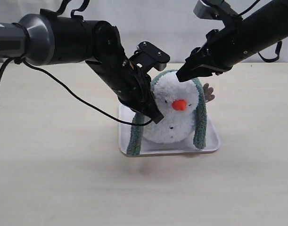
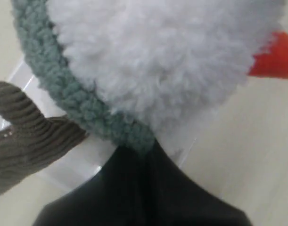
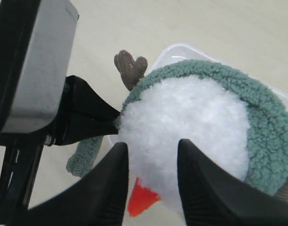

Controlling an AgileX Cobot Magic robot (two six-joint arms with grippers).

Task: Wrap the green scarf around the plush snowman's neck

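The plush snowman [image 1: 174, 113] stands upright in a white tray [image 1: 210, 145], its orange nose facing the camera. Over its head lies the green scarf [image 1: 200, 122], one end hanging down each side. My left gripper [image 1: 157, 117] is pressed against the snowman's right side, shut on the scarf [image 2: 63, 89] where it passes the head [image 2: 167, 56]; the jaw tips [image 2: 148, 150] pinch the green fabric. My right gripper [image 1: 181, 75] hovers just over the head, open, with white plush [image 3: 191, 117] and the nose behind its empty gap [image 3: 151, 150].
A brown branch arm [image 1: 209, 92] sticks out behind the snowman's left side. The tray rim [image 3: 181, 49] lies on a pale wooden table [image 1: 54, 179]. The left arm's black cable [image 1: 78, 99] hangs in the air from the arm to the gripper.
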